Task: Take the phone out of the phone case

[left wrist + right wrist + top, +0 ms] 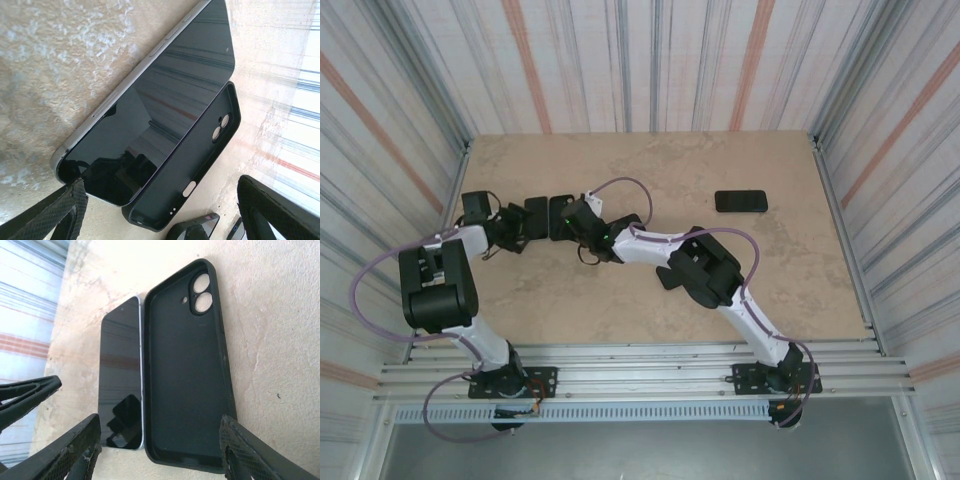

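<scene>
On the far left part of the tabletop (650,290), a beige stone-patterned board: item one, the phone (120,380), lying flat with its dark glass screen up and a silver edge showing, fully out of its case. Item two, the phone case (187,370), black, empty, lying with its inside up and the two round camera openings at its far end. It sits just beside the phone, long side to long side. In the right wrist view the two edges appear to touch or nearly touch, which of the two I cannot tell. Item three, the left hand (162,185), fingers spread wide and gripping nothing, held low at the near ends of phone and case. Item four, the right hand (160,422), likewise spread wide and holding nothing, its textured black fingers (250,455) set either side of the near ends of phone and case together. Item five, a second dark handset (741,201), flat at the far right of the tabletop, well apart from both arms.
</scene>
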You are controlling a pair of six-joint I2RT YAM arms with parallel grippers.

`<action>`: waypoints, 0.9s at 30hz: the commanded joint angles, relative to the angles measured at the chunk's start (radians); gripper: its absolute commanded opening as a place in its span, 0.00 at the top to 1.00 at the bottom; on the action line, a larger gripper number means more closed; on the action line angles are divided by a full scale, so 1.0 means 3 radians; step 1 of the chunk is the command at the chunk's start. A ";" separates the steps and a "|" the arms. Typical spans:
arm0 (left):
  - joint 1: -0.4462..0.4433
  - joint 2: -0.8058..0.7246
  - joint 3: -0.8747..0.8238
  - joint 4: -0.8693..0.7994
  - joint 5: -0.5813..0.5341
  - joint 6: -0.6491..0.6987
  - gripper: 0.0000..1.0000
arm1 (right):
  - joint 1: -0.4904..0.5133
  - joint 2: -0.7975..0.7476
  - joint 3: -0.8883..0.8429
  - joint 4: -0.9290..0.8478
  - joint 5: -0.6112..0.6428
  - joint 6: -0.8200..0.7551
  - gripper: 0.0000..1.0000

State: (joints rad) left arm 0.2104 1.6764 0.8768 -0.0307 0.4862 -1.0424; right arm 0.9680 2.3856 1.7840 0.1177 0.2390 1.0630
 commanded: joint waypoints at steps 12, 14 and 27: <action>0.0036 -0.0552 0.0169 -0.0390 -0.0039 0.0636 0.09 | -0.0164 -0.0872 -0.0675 -0.0205 -0.0019 -0.0662 0.13; -0.0014 -0.0648 0.0243 -0.0485 -0.0062 0.0847 0.02 | -0.0211 -0.1039 -0.0844 -0.0272 -0.0076 -0.0839 0.10; -0.0733 -0.0530 0.1018 -0.1014 0.0027 0.2689 0.02 | -0.0821 -0.2120 -0.1814 -0.0474 -0.1192 -0.1467 0.01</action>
State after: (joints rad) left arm 0.0261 1.5005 1.1263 -0.2668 0.4641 -0.4637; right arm 0.7513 1.8278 1.2724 0.0128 0.0040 0.7177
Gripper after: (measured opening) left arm 0.985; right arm 0.991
